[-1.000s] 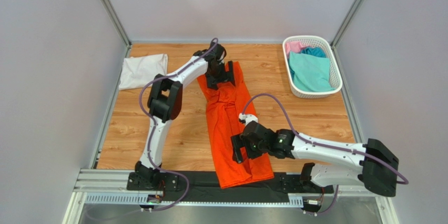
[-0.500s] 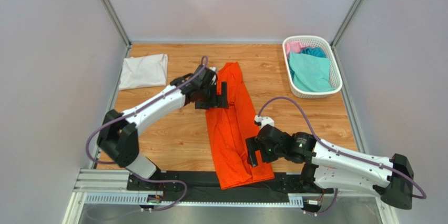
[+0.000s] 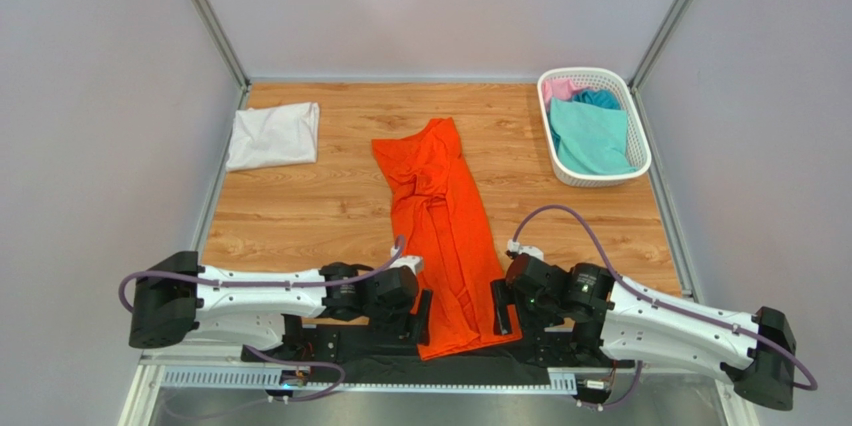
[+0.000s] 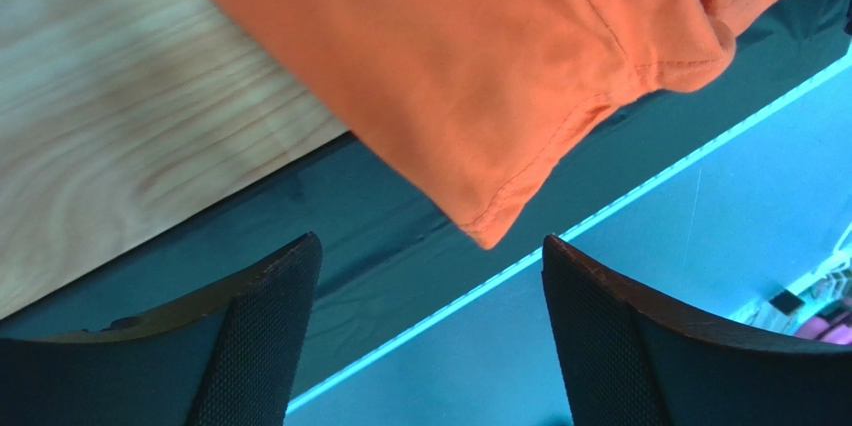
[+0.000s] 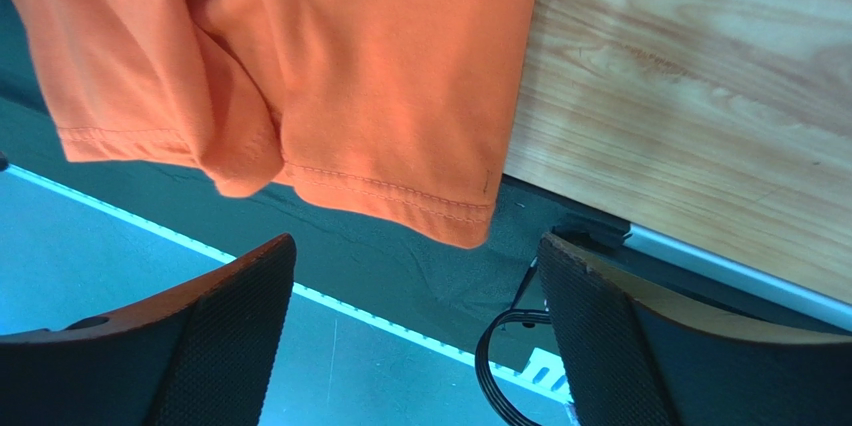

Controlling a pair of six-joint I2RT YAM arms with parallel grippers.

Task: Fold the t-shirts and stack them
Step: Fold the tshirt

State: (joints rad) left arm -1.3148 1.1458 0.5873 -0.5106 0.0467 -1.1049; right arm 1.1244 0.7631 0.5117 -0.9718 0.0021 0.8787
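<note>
Evidently the halving fold is in hand: the orange t-shirt [image 3: 440, 216] lies lengthwise on the desk [image 3: 330, 211], its hem overhanging. The left gripper [image 3: 420, 313] and right gripper [image 3: 497, 307] are spread, empty, at corners to be pinched.

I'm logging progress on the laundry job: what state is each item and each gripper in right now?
Orange shirt: folded into a long rumpled strip, near end over the black strip.
White shirt: folded, flat, far left corner.
Basket: upright, holding rumpled teal shirt, pink shirt, blue shirt.
Left gripper: open, empty, beside the orange shirt's near left corner.
Right gripper: open, empty, beside its near right corner.
</note>
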